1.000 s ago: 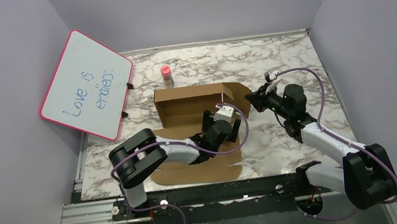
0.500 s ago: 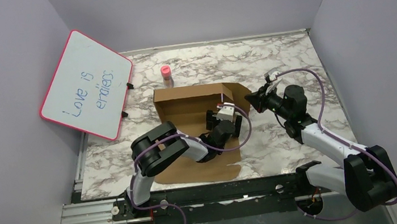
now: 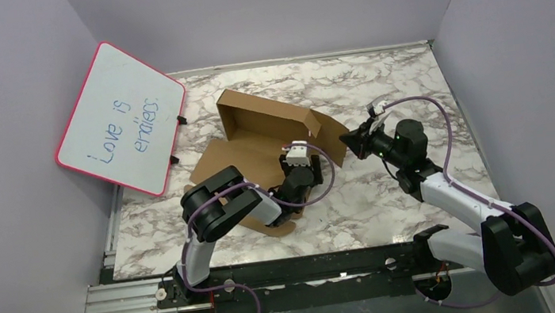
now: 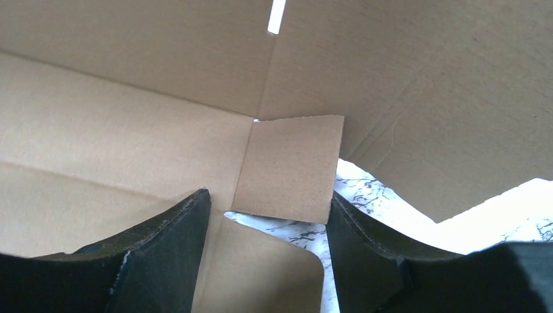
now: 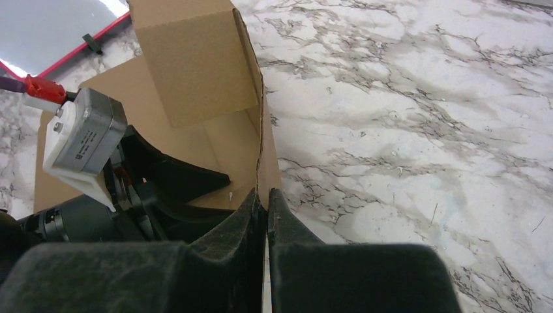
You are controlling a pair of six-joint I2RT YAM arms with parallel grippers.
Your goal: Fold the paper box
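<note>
Brown cardboard box [image 3: 256, 139], partly folded, lies at an angle in the middle of the overhead frame on a marble table [image 3: 377, 80]. Its back wall stands up toward the upper left, and a flat panel reaches toward the lower centre.

Left gripper [image 3: 302, 171] sits inside the box, just right of centre. In the left wrist view its two black fingers are spread apart at the bottom of the frame [image 4: 267, 202]. A small square tab [image 4: 290, 166] hangs in the gap beyond them; whether either finger touches it cannot be told. Cardboard walls fill the upper frame.

Right gripper [image 3: 346, 142] meets the box's right edge, right of centre. In the right wrist view its fingers are pressed together at lower centre [image 5: 266, 195], pinching the thin upright side wall of the box [image 5: 195, 65].

Pink-framed whiteboard [image 3: 122, 120] with blue handwriting leans at the upper left.
</note>
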